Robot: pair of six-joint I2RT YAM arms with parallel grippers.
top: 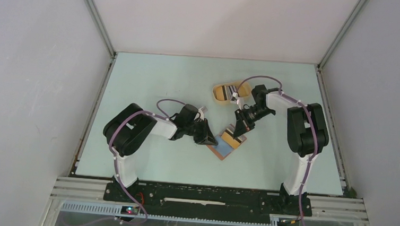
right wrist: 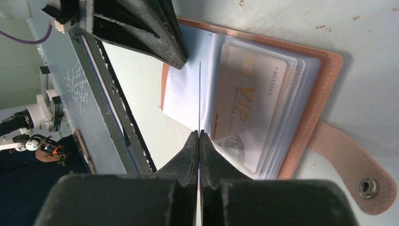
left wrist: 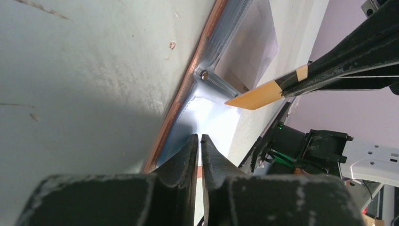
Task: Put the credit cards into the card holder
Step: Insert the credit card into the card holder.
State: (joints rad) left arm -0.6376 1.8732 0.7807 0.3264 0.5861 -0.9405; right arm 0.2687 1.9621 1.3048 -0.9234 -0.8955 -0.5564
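L fingers (left wrist: 181, 160) nip a clear sleeve of the open holder (top: 226, 147), near-shut, we reckon to keep a pocket agape, while R fingers (right wrist: 186, 155) just beyond pinch a card (left wrist: 259, 96) edge-on above it for slotting; spare cards (top: 240, 92) sit in the far tray (top: 219, 93).

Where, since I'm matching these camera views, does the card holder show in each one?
Top external: card holder lies open at mid-table.
Left wrist: card holder runs diagonally up the middle, brown edge on its left.
Right wrist: card holder fills the right half, snap tab at lower right.
Shared landmark: the right claw pinching a yellow card, seen edge-on in its own view.
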